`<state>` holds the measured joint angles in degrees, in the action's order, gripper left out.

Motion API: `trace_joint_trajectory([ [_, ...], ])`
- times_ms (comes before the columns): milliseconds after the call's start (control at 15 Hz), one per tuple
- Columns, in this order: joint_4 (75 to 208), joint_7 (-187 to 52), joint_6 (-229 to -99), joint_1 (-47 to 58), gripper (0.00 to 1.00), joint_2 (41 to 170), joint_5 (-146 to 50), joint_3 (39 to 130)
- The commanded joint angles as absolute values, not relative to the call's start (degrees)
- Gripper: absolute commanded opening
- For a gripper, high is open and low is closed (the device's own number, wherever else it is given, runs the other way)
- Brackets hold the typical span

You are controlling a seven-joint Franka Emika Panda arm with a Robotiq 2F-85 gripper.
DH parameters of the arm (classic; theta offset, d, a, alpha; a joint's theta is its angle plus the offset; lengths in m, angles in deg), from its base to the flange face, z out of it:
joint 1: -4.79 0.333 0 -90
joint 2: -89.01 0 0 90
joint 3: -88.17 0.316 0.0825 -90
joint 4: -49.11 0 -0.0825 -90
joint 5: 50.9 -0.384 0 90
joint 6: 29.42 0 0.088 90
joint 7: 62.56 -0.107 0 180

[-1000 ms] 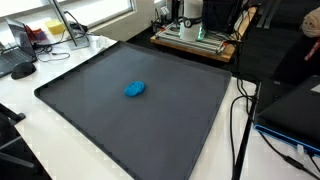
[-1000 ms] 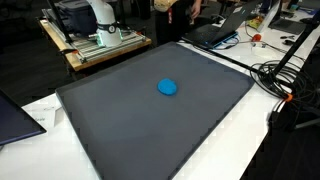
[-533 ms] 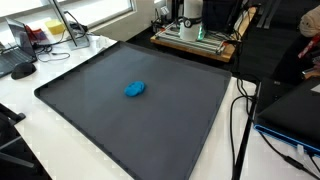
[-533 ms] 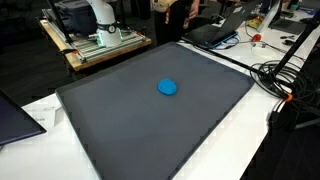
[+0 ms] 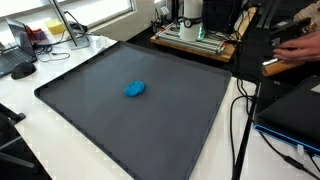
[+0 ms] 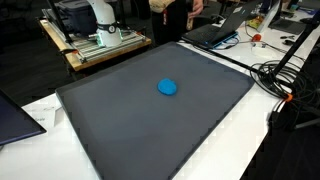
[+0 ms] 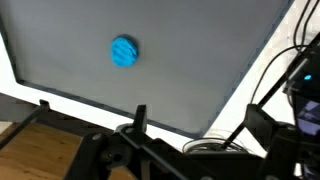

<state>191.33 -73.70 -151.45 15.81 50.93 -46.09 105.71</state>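
A small round blue object (image 5: pixel 134 89) lies on a large dark grey mat (image 5: pixel 180 130); it also shows as a blue object (image 6: pixel 168 88) near the middle of the mat (image 6: pixel 120 130). From the wrist view the blue object (image 7: pixel 124 51) lies far off on the mat (image 7: pixel 200 50). My gripper (image 7: pixel 200 125) shows only in the wrist view, high above the mat's edge. Its two dark fingers (image 7: pixel 140 118) stand wide apart, open, with nothing between them. The arm's white base (image 5: pixel 190 12) stands behind the mat in both exterior views.
A wooden stand (image 6: pixel 100 45) carries the arm's base (image 6: pixel 100 18). Black cables (image 6: pixel 285 80) and laptops (image 6: pixel 215 33) lie beside the mat. A person's hand (image 5: pixel 295 45) reaches over dark equipment at the edge. Cables (image 7: pixel 280 70) also run over the white table.
A person's hand has come further into an exterior view at the upper edge. The blue object and the mat have not moved.
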Motion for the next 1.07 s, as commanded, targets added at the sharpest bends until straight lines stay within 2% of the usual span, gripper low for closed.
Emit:
trace_joint_trajectory([
  [0,190.6,-71.8,-151.6,17.3,1.0,51.1,-46.7,105.2],
  [1000,188.3,-67.9,-150.9,19.2,1.0,52.0,-48.0,103.7],
])
